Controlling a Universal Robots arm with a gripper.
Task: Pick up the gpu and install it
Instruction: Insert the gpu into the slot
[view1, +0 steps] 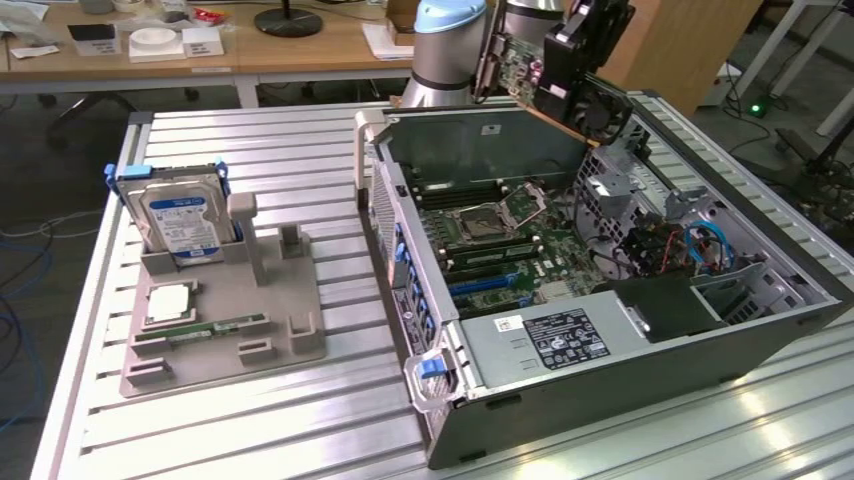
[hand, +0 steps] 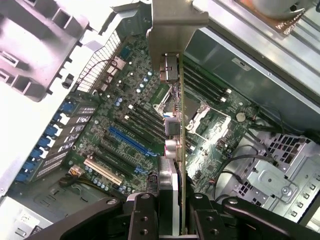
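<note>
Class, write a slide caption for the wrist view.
Fingers clamp the gpu edge-on above the exposed motherboard.

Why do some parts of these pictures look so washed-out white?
Exterior view: light glares off the ribbed silver metal table beside the open grey computer case. Wrist view: the case's metal wall burns out to white, while the green motherboard beneath the thin black gpu card held in the tool has a patch of white glare.

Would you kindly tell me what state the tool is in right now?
The tool is closed on the gpu, holding it over the open computer case.
</note>
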